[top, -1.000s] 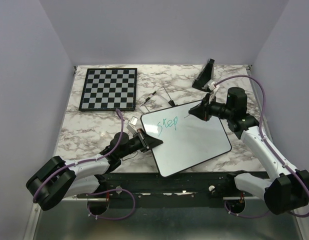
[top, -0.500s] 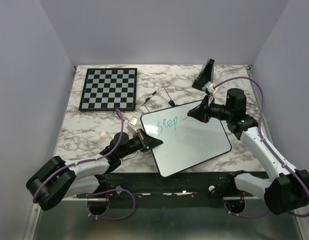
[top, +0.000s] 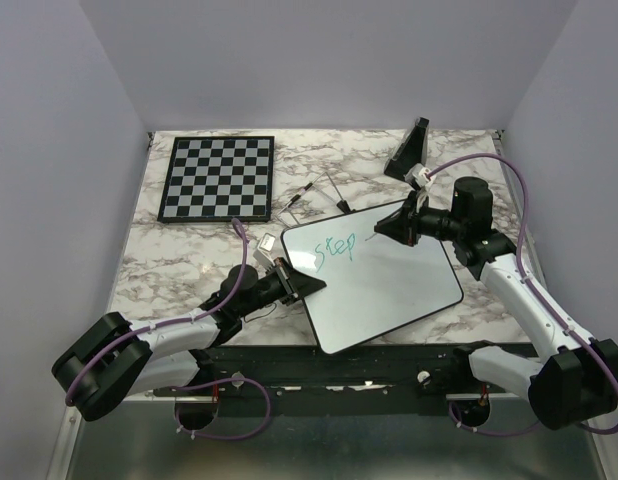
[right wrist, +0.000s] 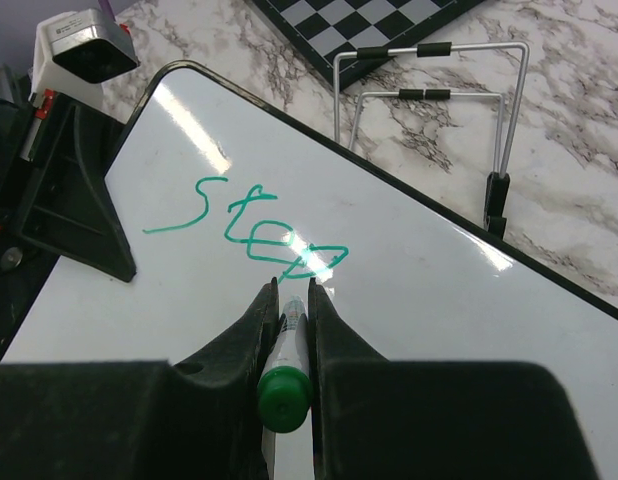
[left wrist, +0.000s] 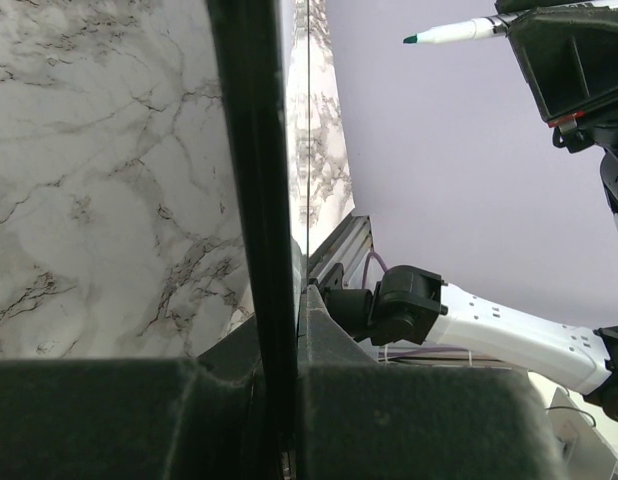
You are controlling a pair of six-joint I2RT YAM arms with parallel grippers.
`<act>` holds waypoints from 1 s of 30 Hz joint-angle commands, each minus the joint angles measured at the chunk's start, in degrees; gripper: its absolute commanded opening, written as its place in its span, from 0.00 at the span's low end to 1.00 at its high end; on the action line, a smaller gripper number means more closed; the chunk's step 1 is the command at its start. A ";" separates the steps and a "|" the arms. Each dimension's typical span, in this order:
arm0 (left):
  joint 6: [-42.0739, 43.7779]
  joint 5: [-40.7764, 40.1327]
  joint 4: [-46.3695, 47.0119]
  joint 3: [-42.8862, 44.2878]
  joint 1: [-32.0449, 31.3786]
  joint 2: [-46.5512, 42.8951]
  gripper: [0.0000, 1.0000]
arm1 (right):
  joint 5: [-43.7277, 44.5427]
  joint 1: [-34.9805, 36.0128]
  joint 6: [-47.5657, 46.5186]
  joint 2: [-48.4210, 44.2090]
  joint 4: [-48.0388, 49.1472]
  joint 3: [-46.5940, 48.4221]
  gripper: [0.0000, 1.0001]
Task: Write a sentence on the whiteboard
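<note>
The whiteboard (top: pixel 384 285) lies tilted on the marble table, with teal "Step" (top: pixel 336 247) written near its upper left. My left gripper (top: pixel 307 285) is shut on the board's left edge, which shows as a black rim (left wrist: pixel 251 200) between its jaws. My right gripper (top: pixel 394 226) is shut on a green-capped marker (right wrist: pixel 286 372) and points it at the board (right wrist: pixel 439 300) just past the "Step" (right wrist: pixel 259 228). The marker's tip (left wrist: pixel 414 39) shows in the left wrist view. I cannot tell whether it touches the board.
A checkered chessboard (top: pixel 217 177) lies at the back left. A wire stand (right wrist: pixel 429 90) lies beyond the board's far edge and also shows in the top view (top: pixel 336 195). Its crossbar has black sleeves. A black wedge (top: pixel 409 148) stands at the back right.
My right gripper with the marker has shifted slightly by the end of "Step". The left gripper and the board have not moved.
</note>
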 commanded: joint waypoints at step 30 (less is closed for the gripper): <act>4.46 -2.20 2.31 -1.09 -1.01 -0.46 0.00 | 1.74 -0.49 -3.34 -0.22 1.82 -1.71 0.01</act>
